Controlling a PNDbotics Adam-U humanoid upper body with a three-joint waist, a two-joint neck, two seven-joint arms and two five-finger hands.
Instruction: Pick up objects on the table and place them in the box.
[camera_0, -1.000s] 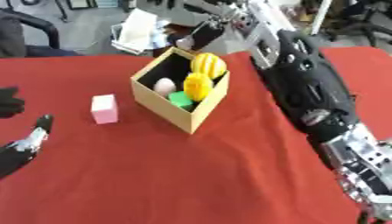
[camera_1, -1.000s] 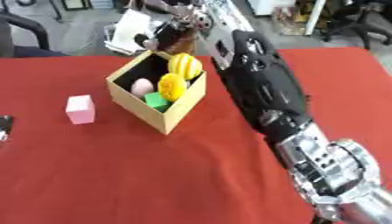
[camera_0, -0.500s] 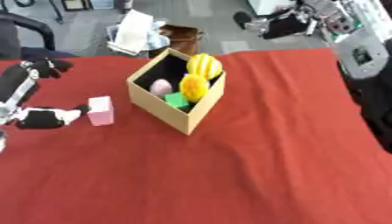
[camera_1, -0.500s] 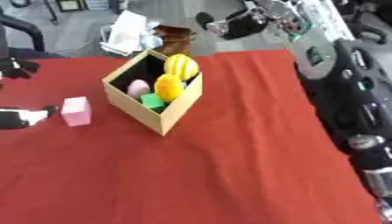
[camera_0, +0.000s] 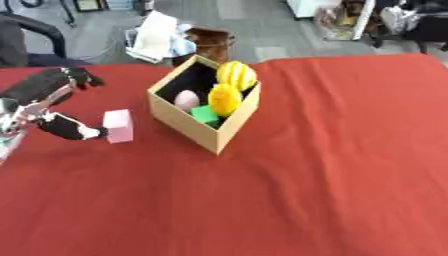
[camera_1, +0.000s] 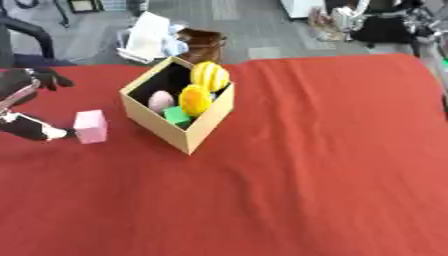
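Note:
An open tan cardboard box (camera_0: 229, 131) stands on the red tablecloth left of centre. Inside lie a yellow striped fruit (camera_0: 236, 75), a yellow-orange fruit (camera_0: 225, 98), a pale pink egg shape (camera_0: 186, 100) and a green block (camera_0: 206, 114). A pink block (camera_0: 118, 126) rests on the cloth just left of the box. My left hand (camera_0: 42, 95) reaches in from the left edge, open, with its dark fingers spread. Its lower fingertip (camera_0: 86, 132) touches the pink block's left side, and the upper fingers (camera_0: 74, 76) hover behind the block. My right hand shows partly at the upper right edge.
Beyond the table's far edge are a brown bag (camera_0: 213, 42), white papers (camera_0: 157, 40) and a dark chair (camera_0: 31, 37). Red cloth (camera_0: 332, 165) covers the table's right and front. Blurred equipment (camera_1: 411, 22) shows at the upper right.
My right arm, stretched over the box a second ago, has withdrawn mostly out of sight at the upper right. My left hand has come in to the pink block.

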